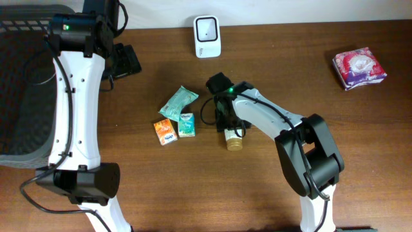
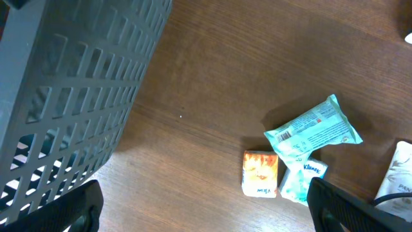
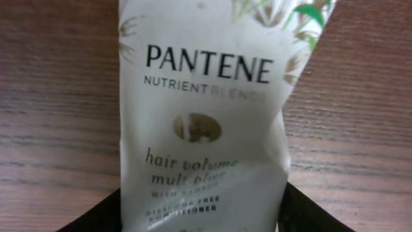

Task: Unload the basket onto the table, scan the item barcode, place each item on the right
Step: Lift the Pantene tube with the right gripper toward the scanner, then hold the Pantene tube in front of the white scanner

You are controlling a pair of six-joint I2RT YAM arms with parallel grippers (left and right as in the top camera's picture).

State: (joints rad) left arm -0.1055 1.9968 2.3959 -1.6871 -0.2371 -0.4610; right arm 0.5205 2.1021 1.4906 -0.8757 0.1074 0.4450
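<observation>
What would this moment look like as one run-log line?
left gripper: open, empty | right gripper: around Pantene bottle, grip unclear | scanner: away from bottle

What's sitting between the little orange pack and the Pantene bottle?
A small teal Kleenex pack, right beside the orange pack; the Pantene bottle lies further on. Overhead view shows it.

basket (image 1: 19,77) left, scanner (image 1: 207,37) behind packets (image 1: 177,119) (three clustered)

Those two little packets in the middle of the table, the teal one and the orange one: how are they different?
The teal packet is the larger, a soft pouch with crimped ends, lying at a slant. The orange packet is smaller and blocky, with squarer corners. Both lie flat on the wooden table, and nothing is holding them.
</observation>
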